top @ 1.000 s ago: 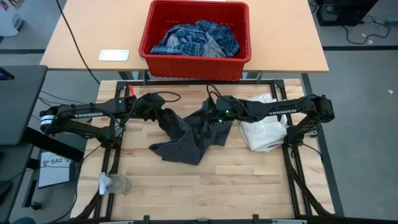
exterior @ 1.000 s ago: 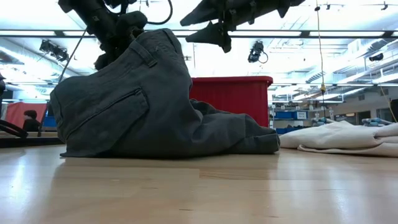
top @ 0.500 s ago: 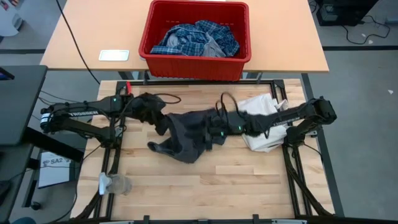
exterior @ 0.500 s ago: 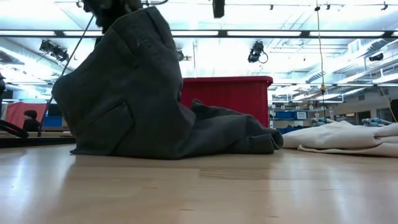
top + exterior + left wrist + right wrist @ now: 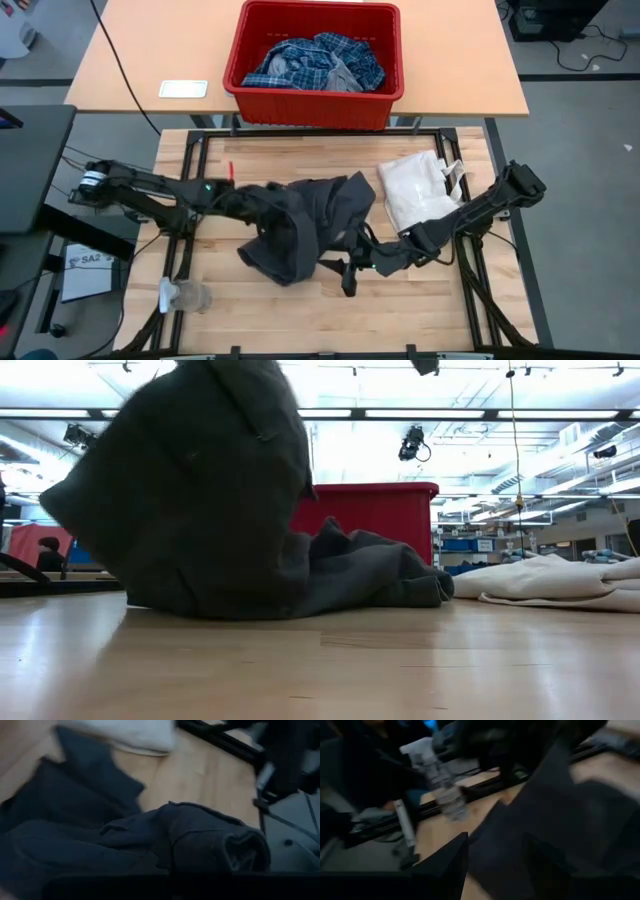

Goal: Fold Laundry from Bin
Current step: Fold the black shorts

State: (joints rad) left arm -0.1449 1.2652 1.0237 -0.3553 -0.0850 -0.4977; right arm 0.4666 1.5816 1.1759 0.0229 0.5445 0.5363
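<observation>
Trousers of dark grey cloth (image 5: 305, 225) lie crumpled at the middle of the pale wooden table (image 5: 400, 300), their long axis running roughly from far right to near left. The left gripper (image 5: 262, 203) sits at their left side, buried in the cloth; it appears to hold a raised fold, but its fingers are hidden, so how wide they stand cannot be told. The right gripper (image 5: 350, 268) hovers high just off the near right edge of the trousers, fingers parted and holding nothing. From those jaws the garment lies to the left and farther back, so this arm is nearer the near hem. A blue-and-white plaid shirt (image 5: 315, 60) waits in the bright red plastic bin (image 5: 312, 104) on the far table. White fabric bag (image 5: 415, 195) lies right of the trousers.
</observation>
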